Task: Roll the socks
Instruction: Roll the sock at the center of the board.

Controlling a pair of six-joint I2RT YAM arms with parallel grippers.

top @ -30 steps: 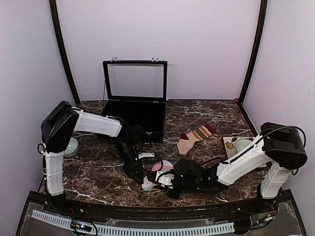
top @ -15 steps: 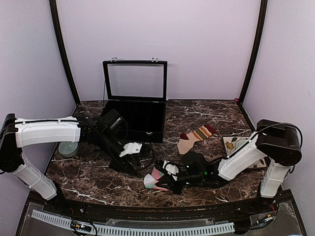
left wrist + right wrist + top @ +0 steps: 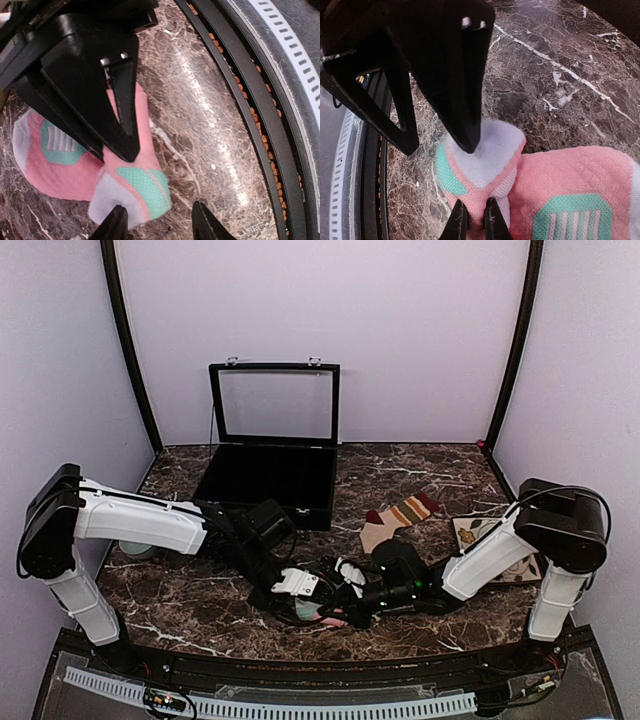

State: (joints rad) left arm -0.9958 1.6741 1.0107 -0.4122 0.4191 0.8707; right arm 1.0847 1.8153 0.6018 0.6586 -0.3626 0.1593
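At the middle of the front edge of the table (image 3: 190, 615) we find the left gripper (image 3: 160, 227), jaws apart, one fingertip at the grey toe of the pink sock (image 3: 570, 175). The right gripper (image 3: 474, 226) is clamped on that sock's folded end. The tan striped sock (image 3: 397, 515) lies behind, toward the right edge.
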